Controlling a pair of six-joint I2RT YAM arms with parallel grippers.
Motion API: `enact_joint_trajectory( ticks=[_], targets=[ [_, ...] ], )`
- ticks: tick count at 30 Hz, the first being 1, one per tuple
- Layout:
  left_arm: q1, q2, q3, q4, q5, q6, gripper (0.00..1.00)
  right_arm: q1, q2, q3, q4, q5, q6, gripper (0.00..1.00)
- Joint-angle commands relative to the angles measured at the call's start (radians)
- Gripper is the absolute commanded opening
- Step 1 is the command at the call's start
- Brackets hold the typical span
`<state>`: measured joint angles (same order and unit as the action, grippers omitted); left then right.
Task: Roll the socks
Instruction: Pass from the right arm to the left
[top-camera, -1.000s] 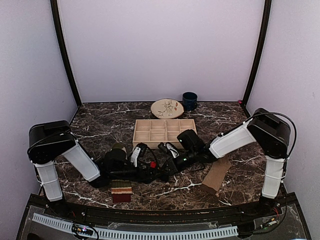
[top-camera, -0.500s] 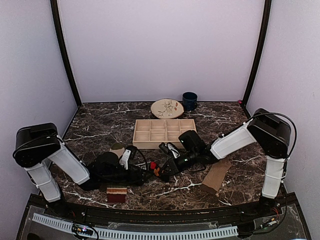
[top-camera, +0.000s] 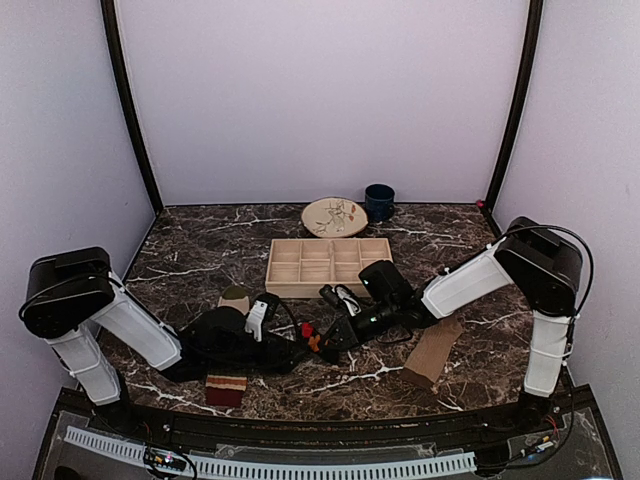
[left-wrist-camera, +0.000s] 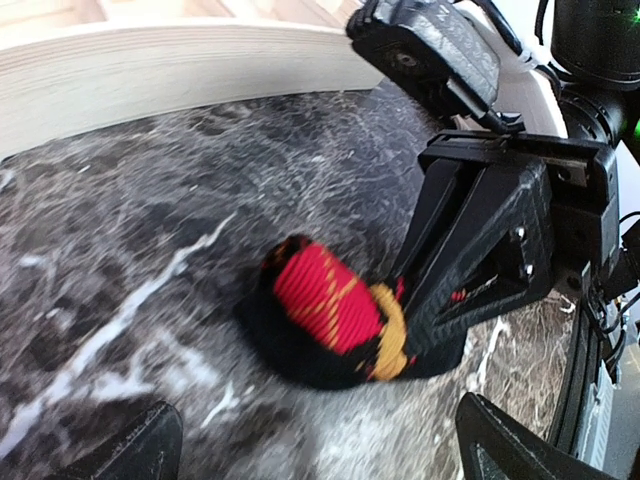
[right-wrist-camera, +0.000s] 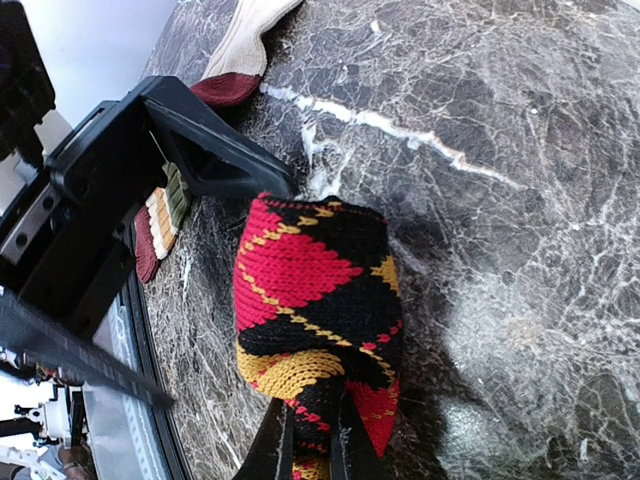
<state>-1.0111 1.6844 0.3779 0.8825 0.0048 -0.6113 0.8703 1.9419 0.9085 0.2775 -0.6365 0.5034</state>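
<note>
My right gripper (right-wrist-camera: 312, 455) is pinched down narrow on one end of the black and red argyle sock (right-wrist-camera: 315, 300). It holds that sock low over the marble table (top-camera: 200, 250), near the front and about midway between my two arms. The sock is doubled up into a short, thick bundle. From my left wrist view its free end looks like a rounded red roll, so I judge this one partly rolled but not finished, because the end in my fingers is not tucked in. My left gripper (left-wrist-camera: 325, 445) stands wide and holds nothing. It faces the bundle from close by without touching it. The striped sock (top-camera: 226, 388) sits at the front edge of the table, just beside my left forearm. It shows as a small, squarish block of cream, brown and maroon bands. It may already be rolled or only folded, and I cannot tell which from here. My right wrist view also catches a flat cream piece with a maroon tip further off, which could be part of that same sock. The plain tan sock (top-camera: 434, 352) lies flat and stretched out to the right, under my right forearm, and is clearly not rolled. By my reckoning the argyle roll needs completing, the tan sock is all to do, and the striped one needs checking. The wooden divided tray (top-camera: 325, 265) behind my grippers holds no socks.
</note>
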Motion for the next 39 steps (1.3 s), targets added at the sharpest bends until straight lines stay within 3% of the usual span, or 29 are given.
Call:
enact_joint_trajectory(
  ticks=[1, 19, 39],
  targets=[
    [-0.018, 0.126, 0.014, -0.176, 0.046, -0.061, 0.98, -0.010, 0.012, -0.032, -0.090, 0.054, -0.002, 0.00],
    [-0.057, 0.266, 0.104, -0.209, 0.093, -0.149, 0.98, -0.009, -0.018, -0.079, -0.013, 0.031, 0.026, 0.00],
    [-0.057, 0.393, -0.021, 0.077, 0.100, -0.258, 0.82, -0.007, -0.001, -0.120, 0.073, 0.026, 0.072, 0.00]
  ],
)
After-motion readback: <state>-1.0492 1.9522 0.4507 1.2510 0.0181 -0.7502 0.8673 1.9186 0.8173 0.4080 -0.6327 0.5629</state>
